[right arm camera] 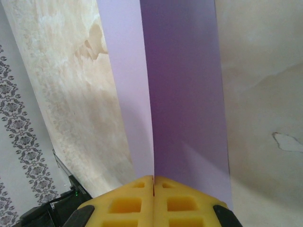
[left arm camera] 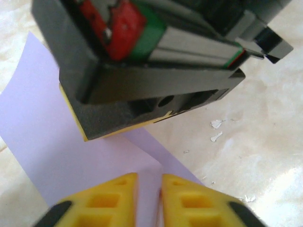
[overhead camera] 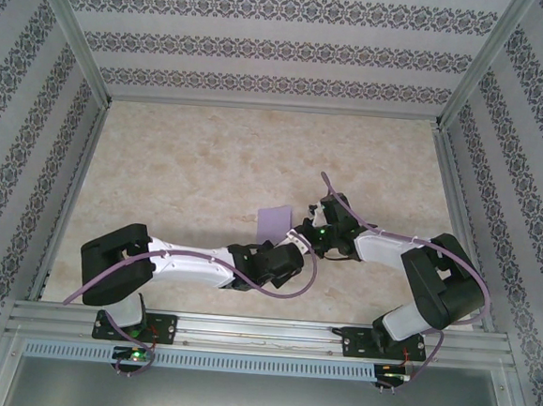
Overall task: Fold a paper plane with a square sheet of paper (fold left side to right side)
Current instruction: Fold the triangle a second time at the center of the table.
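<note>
Both grippers meet at the lavender sheet of paper near the middle of the table.

The paper is thin, smooth and unmarked, and it lies on a beige marbled surface. From above, both tools sit at its 3 to 4 o'clock edge. The right gripper has its yellow ribbed fingers pressed together on the sheet, which fans out toward 12 o'clock in a paler and a darker panel. The left gripper has its fingers drawn close, and a raised fold runs into the slim gap between them. They do not pinch it yet.
</note>
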Available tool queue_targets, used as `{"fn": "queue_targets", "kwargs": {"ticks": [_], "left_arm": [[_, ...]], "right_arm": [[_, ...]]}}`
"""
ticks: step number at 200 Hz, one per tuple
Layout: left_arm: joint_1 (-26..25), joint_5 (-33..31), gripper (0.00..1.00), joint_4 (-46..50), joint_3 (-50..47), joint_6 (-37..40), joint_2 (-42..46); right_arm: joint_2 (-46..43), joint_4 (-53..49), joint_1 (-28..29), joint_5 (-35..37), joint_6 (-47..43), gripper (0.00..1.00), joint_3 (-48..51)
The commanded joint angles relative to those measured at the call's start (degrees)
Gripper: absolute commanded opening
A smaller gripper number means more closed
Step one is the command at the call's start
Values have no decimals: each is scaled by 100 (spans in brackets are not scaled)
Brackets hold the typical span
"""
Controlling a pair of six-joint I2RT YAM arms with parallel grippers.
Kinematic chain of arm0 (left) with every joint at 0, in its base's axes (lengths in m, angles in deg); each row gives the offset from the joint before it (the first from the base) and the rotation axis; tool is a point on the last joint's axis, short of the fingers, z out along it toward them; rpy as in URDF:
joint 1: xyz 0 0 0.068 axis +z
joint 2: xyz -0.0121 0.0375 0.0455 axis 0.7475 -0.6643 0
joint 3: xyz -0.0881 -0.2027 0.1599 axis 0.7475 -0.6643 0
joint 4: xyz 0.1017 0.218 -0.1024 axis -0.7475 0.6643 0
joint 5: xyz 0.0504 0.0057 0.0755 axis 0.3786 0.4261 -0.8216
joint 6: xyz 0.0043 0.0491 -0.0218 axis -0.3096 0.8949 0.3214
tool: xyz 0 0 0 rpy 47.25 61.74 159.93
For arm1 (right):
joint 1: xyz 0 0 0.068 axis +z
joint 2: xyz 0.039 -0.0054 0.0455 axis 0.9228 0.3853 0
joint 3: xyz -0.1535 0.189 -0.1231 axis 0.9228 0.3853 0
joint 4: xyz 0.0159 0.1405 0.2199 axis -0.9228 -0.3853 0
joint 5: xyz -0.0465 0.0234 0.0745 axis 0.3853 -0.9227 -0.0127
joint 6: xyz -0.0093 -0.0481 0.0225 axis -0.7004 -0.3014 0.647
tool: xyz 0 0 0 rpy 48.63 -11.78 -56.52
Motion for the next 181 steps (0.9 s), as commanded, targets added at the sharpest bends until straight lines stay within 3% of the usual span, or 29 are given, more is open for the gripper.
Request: {"fn": "queue_targets", "kwargs": {"ticks": [1,23,38,105,181], "left_arm": [[-53,-28,10,117,49,42,0],[-26,153,0,35,26,-1,12],[21,299,0,52,14,-91,36],[580,1740,0,-528,-377,-664,485],[1398,3115,0,-875,-555,-1484,537]], "right_arm": [[-97,-94,18,99,-92,0,-16],[-176,-72,11,122,-135,2,-37],[-251,-68,-1,133,-168,6,-53],[-1103,-493,-571,296,-852,40,41],[-2057,-1542,-956,548,-1510,40,432]]}}
